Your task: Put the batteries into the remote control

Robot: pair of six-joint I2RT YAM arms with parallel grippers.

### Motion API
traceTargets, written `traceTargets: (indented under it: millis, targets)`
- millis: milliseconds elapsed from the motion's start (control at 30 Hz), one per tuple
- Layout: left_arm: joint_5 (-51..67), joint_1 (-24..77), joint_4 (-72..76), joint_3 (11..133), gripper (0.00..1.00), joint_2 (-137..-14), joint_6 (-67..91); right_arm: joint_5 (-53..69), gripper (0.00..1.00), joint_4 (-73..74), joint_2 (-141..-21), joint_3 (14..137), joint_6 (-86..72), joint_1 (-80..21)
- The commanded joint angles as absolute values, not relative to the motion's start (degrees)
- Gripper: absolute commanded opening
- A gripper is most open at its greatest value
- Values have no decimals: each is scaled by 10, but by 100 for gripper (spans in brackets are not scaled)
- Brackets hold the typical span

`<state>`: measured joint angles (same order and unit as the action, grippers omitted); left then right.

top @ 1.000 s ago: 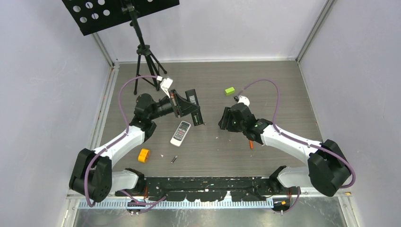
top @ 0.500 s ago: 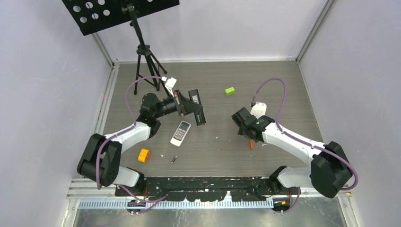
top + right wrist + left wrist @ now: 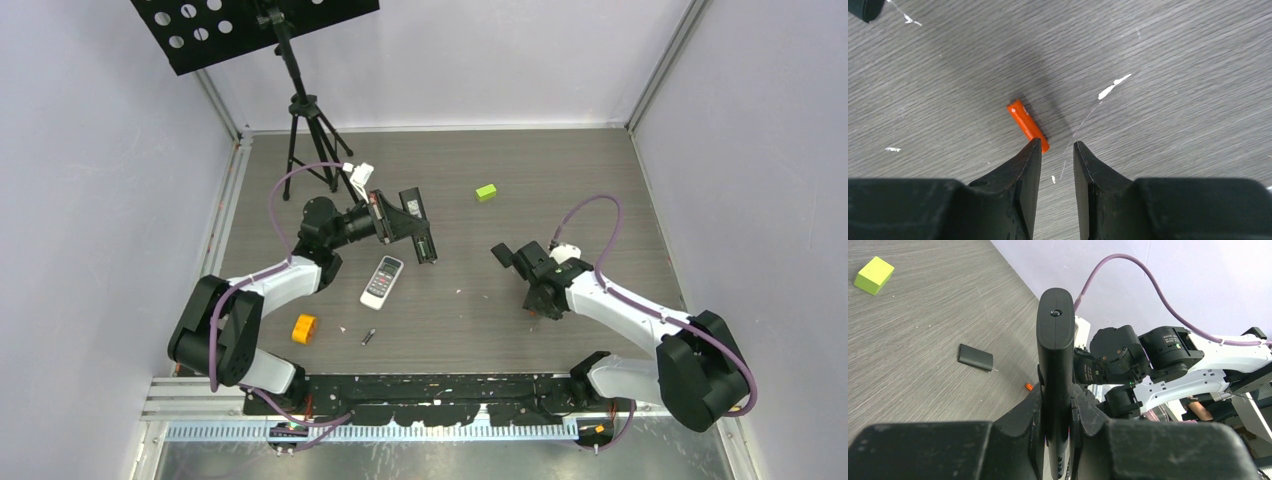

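Orange block (image 3: 304, 328) and a dark battery (image 3: 367, 337) lie on the wood-grain table (image 3: 450, 330) nearest the bases, left of centre. White remote (image 3: 381, 281) lies flat just beyond them. Right gripper (image 3: 1057, 145) points down at the table, jaws parted by a narrow gap, nothing between. Orange-red battery (image 3: 1028, 125) lies flat, one end just beside a fingertip, outside the gap. Left gripper (image 3: 1055, 400) is clamped tight on a black remote (image 3: 1054, 340), held off the table, edge-on to the wrist view. Small dark flat piece (image 3: 975, 357) on the table past it. Lime-green block (image 3: 486, 192) farther back, tripod (image 3: 305, 130) at rear left.
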<state>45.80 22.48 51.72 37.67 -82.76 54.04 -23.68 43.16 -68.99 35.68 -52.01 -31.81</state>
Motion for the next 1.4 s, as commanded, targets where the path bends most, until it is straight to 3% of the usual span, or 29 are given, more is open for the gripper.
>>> traceTargets:
  millis: [0,167,333,767,1067,1367]
  targets:
    - [447,223,562,377,0,-821,545,-208,35,400,-682,354,-522,-312]
    - [444,223,562,374,0,-820,547,-216,44,398,-671,352,-524,-312]
    - [443,223,562,373,0,-823,548,-212,45,382,-677,348,-516,-312]
    - [443,231,538,380,0,-842,552,-184,32,340,-712,335,-505,-296]
    - [406,294,443,437,0,-937,582,-172,4,306,-709,310,-506,-286]
    - [412,379,450,522,0,-1105,663,-90,1,239,-566,303,-474,-287]
